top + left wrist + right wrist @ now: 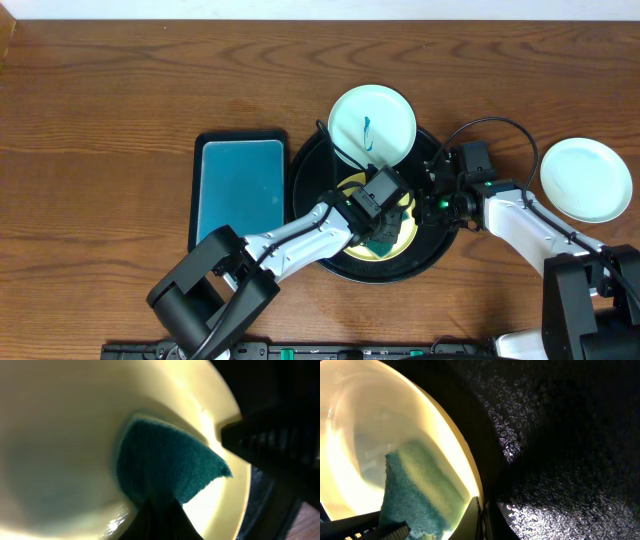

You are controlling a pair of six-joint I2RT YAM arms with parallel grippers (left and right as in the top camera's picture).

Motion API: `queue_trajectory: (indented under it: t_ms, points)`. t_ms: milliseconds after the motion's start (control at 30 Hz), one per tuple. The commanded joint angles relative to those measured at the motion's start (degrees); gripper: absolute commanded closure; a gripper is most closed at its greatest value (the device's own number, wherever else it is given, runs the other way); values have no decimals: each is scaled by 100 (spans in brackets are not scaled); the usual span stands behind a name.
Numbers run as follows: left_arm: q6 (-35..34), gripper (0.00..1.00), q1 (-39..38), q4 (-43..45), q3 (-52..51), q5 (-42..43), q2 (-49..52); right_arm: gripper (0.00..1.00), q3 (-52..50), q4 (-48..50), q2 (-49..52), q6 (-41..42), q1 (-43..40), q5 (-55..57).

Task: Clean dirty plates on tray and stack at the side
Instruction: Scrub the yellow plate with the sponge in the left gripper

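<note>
The large round black tray (312, 175) holds the pale yellow plate (358, 250). My left gripper (385, 212) is shut on a teal sponge (165, 465) and presses it onto the inside of the yellow plate (65, 435). My right gripper (427, 205) is shut on the yellow plate's right rim (470, 485); its fingers (482, 522) pinch the edge above the tray floor (560, 435). A mint-white plate with a blue scribble (372, 125) rests on the tray's far rim. A second mint-white plate (585, 178), with no mark visible, lies on the table at the right.
A teal rectangular tray with a black rim (240, 190) lies just left of the round tray. A black cable loops over the table behind the right arm (500, 125). Both arm bases stand at the front edge.
</note>
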Motion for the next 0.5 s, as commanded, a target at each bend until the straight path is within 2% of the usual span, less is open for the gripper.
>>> queue_trajectory:
  t_ms: [0, 233, 467]
  points:
    - [-55, 92, -59, -518, -120, -581, 157, 99, -28, -17, -24, 35, 20, 48]
    - [-282, 92, 409, -590, -120, -1672, 155, 99, -28, -33, -24, 35, 20, 50]
    - [-245, 92, 933, -518, -66, -1547, 109, 99, -28, -35, -24, 35, 20, 50]
